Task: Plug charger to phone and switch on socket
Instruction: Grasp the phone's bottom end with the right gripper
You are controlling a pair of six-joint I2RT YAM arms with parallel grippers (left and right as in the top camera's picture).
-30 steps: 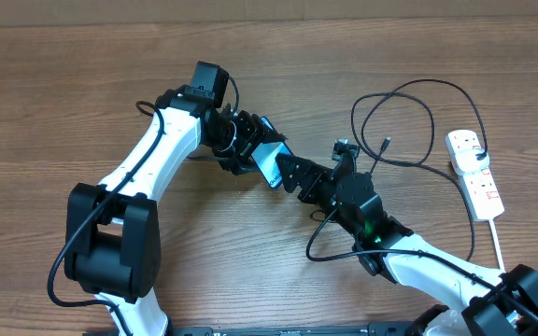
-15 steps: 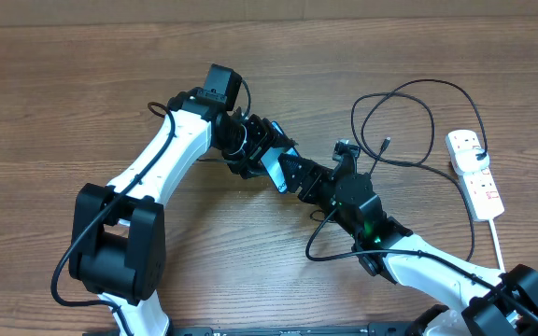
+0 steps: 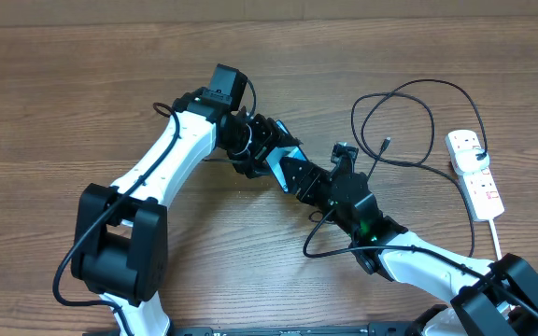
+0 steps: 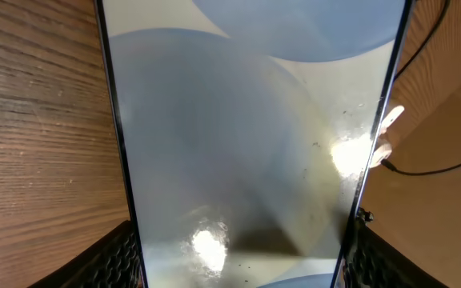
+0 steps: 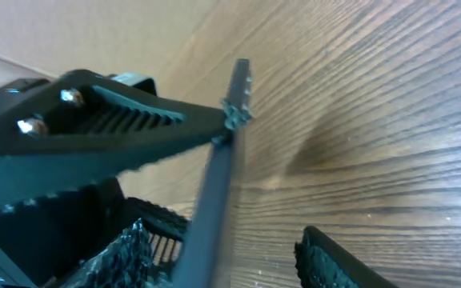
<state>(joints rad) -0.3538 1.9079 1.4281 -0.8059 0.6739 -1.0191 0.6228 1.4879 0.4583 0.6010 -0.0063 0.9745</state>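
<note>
My left gripper (image 3: 263,149) is shut on the phone (image 3: 284,159) and holds it above the table, tilted on edge. In the left wrist view the phone's pale screen (image 4: 238,144) fills the frame, and my left gripper (image 4: 242,268) has a finger on each long edge. My right gripper (image 3: 297,175) is open, its jaws on either side of the phone's other end. In the right wrist view the phone (image 5: 218,192) stands edge-on next to one finger (image 5: 126,256), apart from the other. The charger (image 3: 409,117) lies looped at the right, tip (image 3: 385,143) free. The socket (image 3: 475,175) lies far right.
The charger's black plug (image 3: 475,157) sits in the socket, whose white cord (image 3: 498,245) runs toward the front right edge. My right arm's own black cable (image 3: 323,245) loops on the table in front of the grippers. Bare wooden table (image 3: 63,112) lies to the left.
My left arm has carried the phone to the right, toward my right gripper. The phone's end now sits between my right gripper's jaws. The charger and socket have not moved.
</note>
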